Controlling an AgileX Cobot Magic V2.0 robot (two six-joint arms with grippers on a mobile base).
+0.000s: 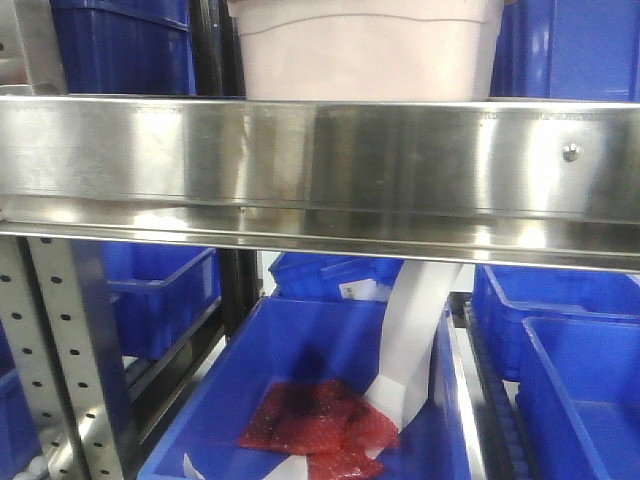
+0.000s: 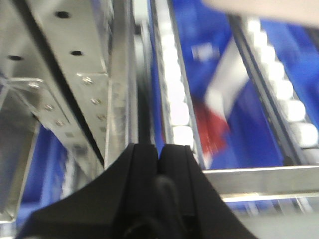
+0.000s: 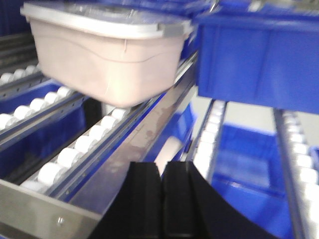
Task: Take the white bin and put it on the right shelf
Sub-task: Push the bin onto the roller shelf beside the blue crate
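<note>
white bin (image 3: 107, 55) sat on the roller lane of the right shelf (image 1: 320, 165) | both pincers clenched, gripping nothing: left gripper (image 2: 159, 159), right gripper (image 3: 162, 172) | imo back straight out, don't nudge it

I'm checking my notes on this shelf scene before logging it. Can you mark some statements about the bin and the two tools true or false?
1. The white bin rests on the roller track of the steel shelf. True.
2. The right tool grips the white bin. False: its fingers are together, empty, and apart from the bin.
3. The left tool is shut with nothing between its fingers. True.
4. The white bin has no lid. False: a lid covers it.
5. A blue bin sits beside the white bin in the right wrist view. True.
</note>
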